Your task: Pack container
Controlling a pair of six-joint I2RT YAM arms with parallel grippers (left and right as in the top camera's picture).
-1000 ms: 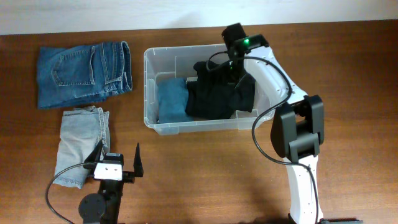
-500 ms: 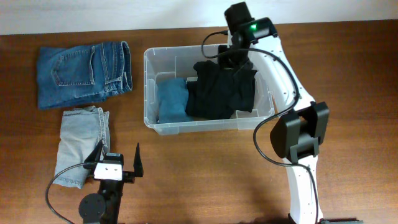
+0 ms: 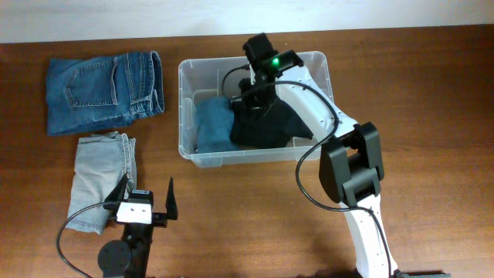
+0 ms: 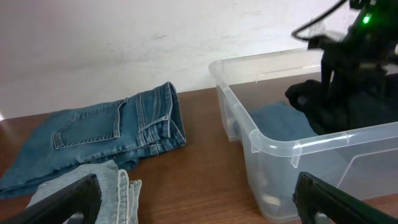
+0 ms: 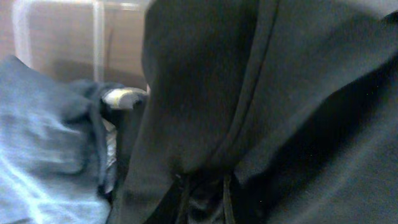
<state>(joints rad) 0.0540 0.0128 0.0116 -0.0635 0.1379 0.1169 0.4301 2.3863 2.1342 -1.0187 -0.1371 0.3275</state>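
While the left gripper [image 3: 147, 193] sits nearest, fingers spread wide over the brown wooden table [image 3: 432, 116], the large clear plastic rectangular container [image 3: 183, 100] stands farther back at mid-table. Inside it, the right gripper [image 3: 255, 96] pinches a black cloth garment [image 3: 270, 127] beside folded blue fabric [image 3: 212, 123].

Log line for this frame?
left gripper: open | right gripper: shut on black garment in container | blue garment: in container | blue jeans, pale jeans: outside
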